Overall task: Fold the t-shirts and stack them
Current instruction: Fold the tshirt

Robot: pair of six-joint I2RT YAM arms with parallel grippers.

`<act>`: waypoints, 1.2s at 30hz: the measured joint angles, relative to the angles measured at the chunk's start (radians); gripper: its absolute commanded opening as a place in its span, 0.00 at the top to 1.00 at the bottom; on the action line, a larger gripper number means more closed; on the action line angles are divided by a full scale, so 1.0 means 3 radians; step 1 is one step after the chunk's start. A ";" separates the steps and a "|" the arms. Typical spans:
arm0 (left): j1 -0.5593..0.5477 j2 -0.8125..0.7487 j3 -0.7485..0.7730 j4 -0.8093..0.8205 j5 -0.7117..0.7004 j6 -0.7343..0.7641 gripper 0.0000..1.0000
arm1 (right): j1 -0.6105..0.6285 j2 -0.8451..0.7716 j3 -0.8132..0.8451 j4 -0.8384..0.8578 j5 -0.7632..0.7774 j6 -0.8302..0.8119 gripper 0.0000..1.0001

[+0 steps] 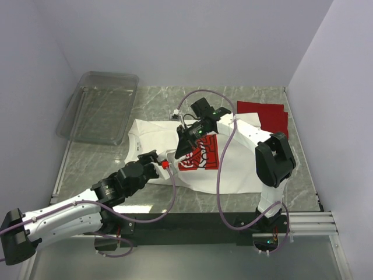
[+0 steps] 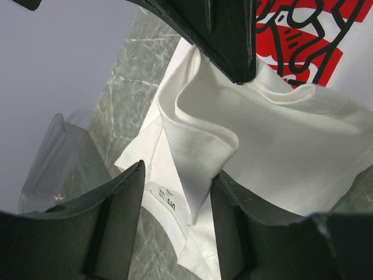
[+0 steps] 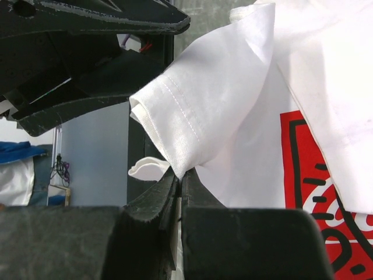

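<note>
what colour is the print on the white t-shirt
Red print with black outlines, clearest in left wrist view.

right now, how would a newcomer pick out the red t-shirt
Start at the grey marble table and look to its far right corner. The red t-shirt lies flat there, plain red all over, unlike the white t-shirt with its red print.
</note>
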 measured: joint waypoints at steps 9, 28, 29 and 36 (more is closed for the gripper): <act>0.0000 -0.0207 -0.0015 -0.0028 0.0003 -0.0120 0.54 | -0.0005 0.0000 -0.0022 0.0004 0.0001 0.0001 1.00; 0.0214 -0.0336 -0.0024 -0.0023 0.0298 -0.0308 0.99 | -0.0005 0.0000 -0.0023 0.0004 0.0038 0.0010 0.98; 0.0257 -0.0359 -0.0023 -0.0022 0.0359 -0.0324 0.99 | -0.0005 0.0000 -0.0023 0.0001 0.0046 0.0008 0.94; 0.0834 -0.0365 -0.0022 -0.0028 0.0743 -0.0581 0.99 | -0.0013 -0.0010 0.0060 -0.0140 0.0393 -0.0125 0.46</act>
